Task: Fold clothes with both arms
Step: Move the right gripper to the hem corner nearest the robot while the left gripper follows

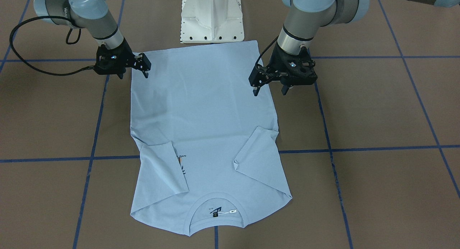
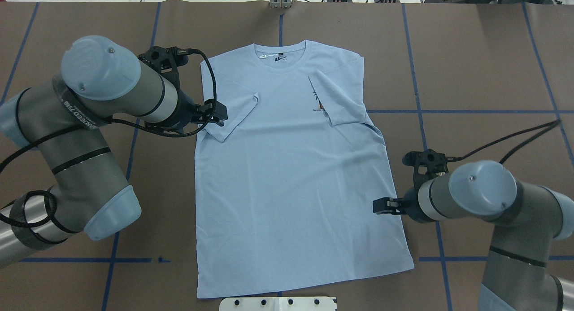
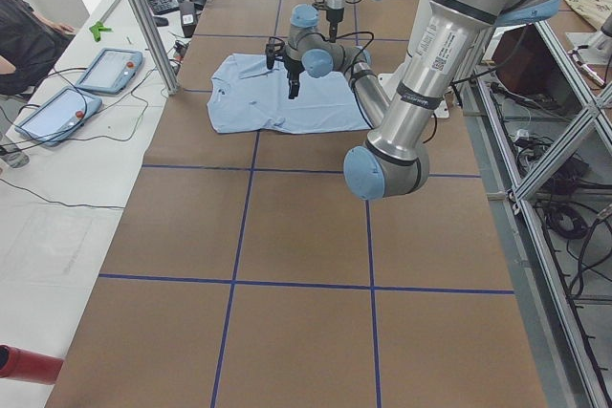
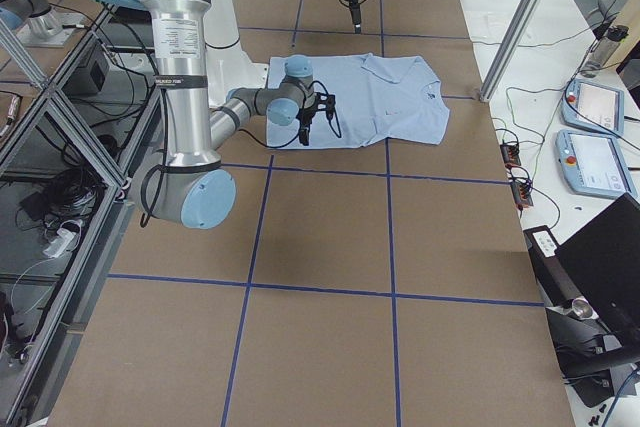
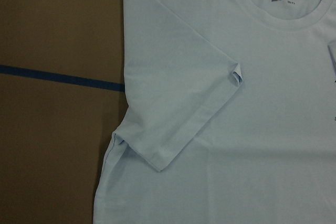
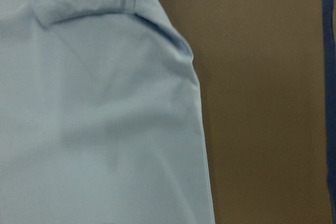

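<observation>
Right, closest to the robot the shirt [image 2: 287, 181] has its hem [image 2: 305, 282] flat on the counter [image 2: 471, 68], just in front of the white pedestal [image 1: 212, 19]. The whole garment is spread chest up with no part lifted. A little further out you have one hand on each side. The right hand [image 1: 133, 75] hangs over the shirt's right edge, fingers spread wide and empty. The left hand [image 1: 269, 90] hangs over the left edge, also wide and holding nothing. Both look clear of the cloth, though I can't tell how high. Beyond them both sleeves are turned in across the chest: the right sleeve [image 2: 338, 100] covers part of the print [image 2: 317, 102], and the left sleeve [image 2: 233, 104] has a small curl at its corner. Farthest away sits the collar [image 2: 280, 68], with the label [image 2: 280, 58] and tag [image 2: 264, 56] showing inside. So I'd judge the sleeve folds done and the body fold still to come. Your next move calls for both hands to come down together on matching spots, pinch only the layer you want, and lift evenly. Thin cloth flat on the counter gives little to bite, and an uneven lift could drag the sleeves open.
</observation>
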You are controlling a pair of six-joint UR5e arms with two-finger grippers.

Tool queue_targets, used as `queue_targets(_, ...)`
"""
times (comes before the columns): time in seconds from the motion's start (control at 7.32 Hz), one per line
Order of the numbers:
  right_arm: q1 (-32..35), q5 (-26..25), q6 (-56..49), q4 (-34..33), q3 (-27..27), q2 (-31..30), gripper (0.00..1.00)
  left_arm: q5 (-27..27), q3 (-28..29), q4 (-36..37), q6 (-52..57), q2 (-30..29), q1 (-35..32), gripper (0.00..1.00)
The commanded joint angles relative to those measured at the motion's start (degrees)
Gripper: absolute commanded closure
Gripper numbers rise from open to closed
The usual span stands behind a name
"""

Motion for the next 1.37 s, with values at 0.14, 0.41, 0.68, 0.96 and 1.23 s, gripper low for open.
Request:
queue_targets(0.14,-8.5,-4.7,4.7,3.1,3.7,-7.1,0.0,0.1,-1.1,0.5,0.0,0.0,0.0,0.0)
queue_targets(0.41,-9.4,-4.8,5.2,3.0,3.5,-8.1,0.05,0.0,-1.4,0.5,0.0,0.1,0.0,0.0)
queue_targets(0.68,-9.4,-4.6,5.2,3.0,3.4,-7.5,0.12,0.0,-1.4,0.5,0.0,0.3,0.0,0.0)
queue_targets(0.96,-9.6,-4.4,5.2,3.0,3.2,-6.9,0.25,0.0,-1.3,0.5,0.0,0.4,0.0,0.0)
queue_targets(1.23,-9.6,-4.3,5.2,3.0,2.7,-6.9,0.6,0.0,-1.3,0.5,0.0,0.4,0.0,0.0)
